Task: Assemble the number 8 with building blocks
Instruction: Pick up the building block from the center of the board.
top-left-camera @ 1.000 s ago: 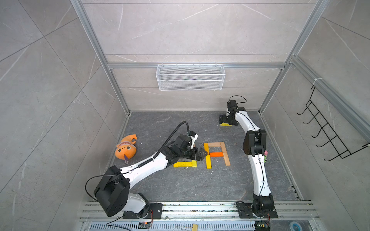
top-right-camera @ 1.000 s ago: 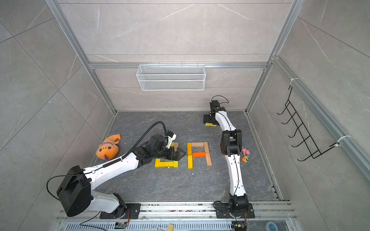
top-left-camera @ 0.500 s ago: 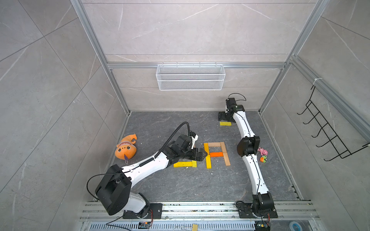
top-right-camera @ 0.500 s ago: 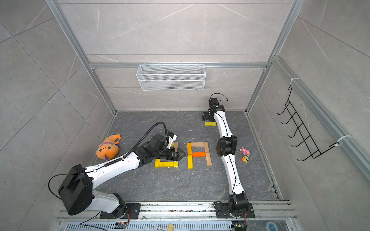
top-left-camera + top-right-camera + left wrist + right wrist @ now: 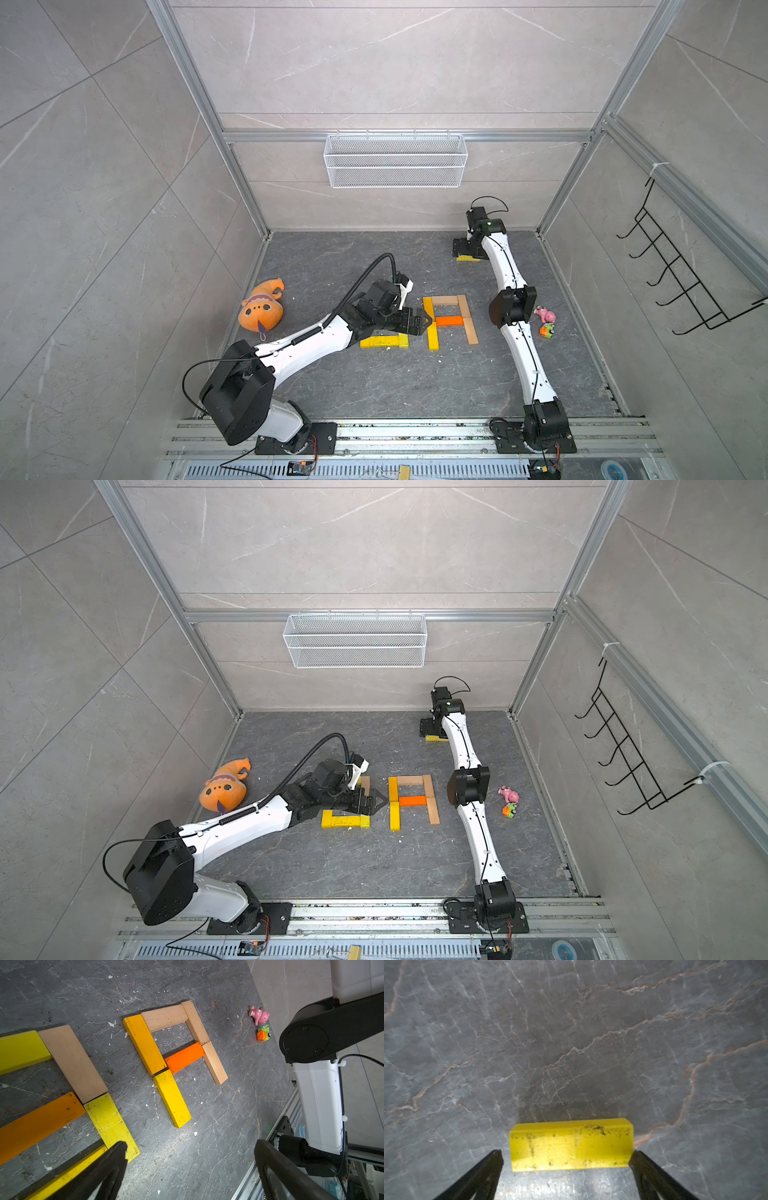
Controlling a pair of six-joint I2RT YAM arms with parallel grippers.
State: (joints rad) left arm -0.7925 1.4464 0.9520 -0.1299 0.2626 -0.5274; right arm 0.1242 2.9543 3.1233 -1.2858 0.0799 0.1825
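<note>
Yellow block (image 5: 571,1145), whole only in right wrist view

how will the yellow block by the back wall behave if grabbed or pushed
Likely rigid: the yellow block looks like solid painted wood with crisp edges. It lies flat on a broad face, so it should slide, not roll or tip. Its flat ends, flanked by the open right gripper, should grip squarely.

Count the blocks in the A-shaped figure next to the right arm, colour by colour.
Tan blocks: 3
Yellow block: 1
Amber block: 1
Orange block: 1
Total: 6
</note>
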